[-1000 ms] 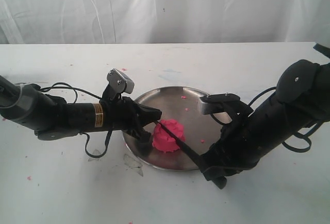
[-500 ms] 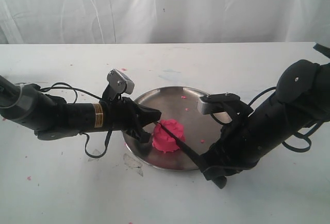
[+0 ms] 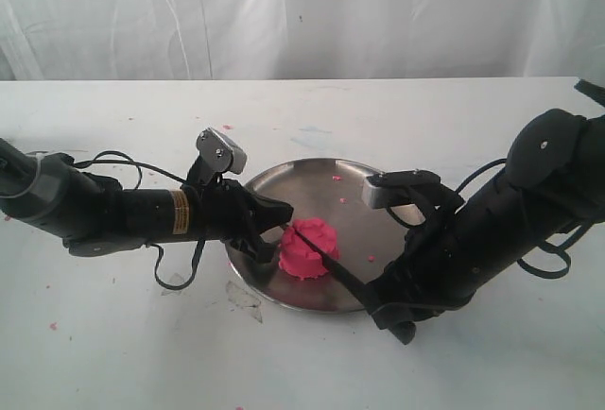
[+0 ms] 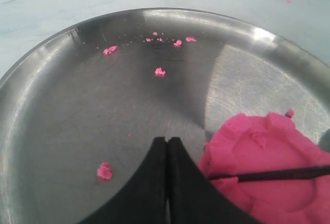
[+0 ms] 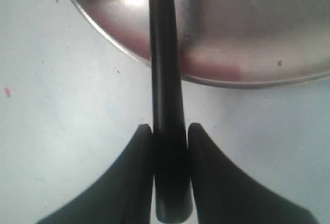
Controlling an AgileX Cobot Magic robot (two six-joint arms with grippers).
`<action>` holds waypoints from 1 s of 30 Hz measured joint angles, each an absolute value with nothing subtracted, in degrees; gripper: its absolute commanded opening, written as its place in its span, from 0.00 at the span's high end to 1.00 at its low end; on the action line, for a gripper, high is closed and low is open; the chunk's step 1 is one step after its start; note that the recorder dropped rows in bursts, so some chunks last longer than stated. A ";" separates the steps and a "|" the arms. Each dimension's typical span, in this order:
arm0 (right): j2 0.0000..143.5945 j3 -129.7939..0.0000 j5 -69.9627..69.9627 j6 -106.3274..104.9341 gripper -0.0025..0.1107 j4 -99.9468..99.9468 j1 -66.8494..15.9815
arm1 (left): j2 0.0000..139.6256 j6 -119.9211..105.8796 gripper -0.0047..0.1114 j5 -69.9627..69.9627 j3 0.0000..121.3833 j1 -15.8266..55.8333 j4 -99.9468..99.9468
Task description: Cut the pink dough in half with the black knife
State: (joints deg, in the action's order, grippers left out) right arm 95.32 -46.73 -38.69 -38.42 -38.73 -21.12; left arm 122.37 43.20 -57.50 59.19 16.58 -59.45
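1. Pink dough (image 3: pixel 307 249) sits whole on the steel plate (image 3: pixel 317 183).
2. Right gripper (image 5: pixel 170 128) fingers clamp the black knife (image 3: pixel 331 264); blade lies across the dough.
3. Left gripper (image 4: pixel 167 141) fingers pressed together, empty, beside it.
4. Next: press blade straight down.

The left gripper (image 4: pixel 166 142), fingertips pressing together, is sitting just beside the pink dough (image 4: pixel 268 146) over the steel plate (image 4: pixel 67 115); the black knife (image 4: pixel 273 173) is lying across the dough; pink crumbs (image 4: pixel 104 171) are dotting the plate
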 measured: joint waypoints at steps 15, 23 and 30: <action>95.32 -46.73 -38.34 -38.42 0.98 -38.73 -21.12 | 122.37 43.20 0.96 -56.62 59.19 16.58 -59.64; 95.32 -46.73 -38.25 -38.42 0.98 -38.73 -21.12 | 122.37 43.20 0.96 -56.25 59.19 16.58 -59.69; 95.32 -46.73 -38.25 -38.42 0.98 -38.73 -21.12 | 122.37 43.20 0.96 -55.93 59.19 16.58 -59.83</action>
State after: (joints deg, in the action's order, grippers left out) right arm 95.32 -46.73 -38.25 -38.42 -38.73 -21.12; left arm 122.37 43.20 -55.93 59.19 16.58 -59.83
